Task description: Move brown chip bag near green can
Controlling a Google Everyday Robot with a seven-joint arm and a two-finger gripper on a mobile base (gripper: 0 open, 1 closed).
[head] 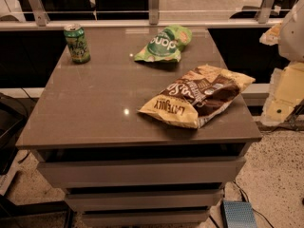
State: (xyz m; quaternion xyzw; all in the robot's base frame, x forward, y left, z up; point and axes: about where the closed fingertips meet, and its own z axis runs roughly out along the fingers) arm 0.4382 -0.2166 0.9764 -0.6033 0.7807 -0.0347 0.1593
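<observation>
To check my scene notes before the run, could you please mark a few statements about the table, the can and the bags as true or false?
1. The brown bag lies at the front right of the table. True.
2. The green can lies on its side. False: it stands upright at the back left corner.
3. The green bag lies farther back than the brown bag. True.
4. The brown bag touches the green can. False: they sit apart, towards opposite corners.
5. The claw grips the brown bag. False: the claw is not in view, and nothing touches the bag.
</observation>
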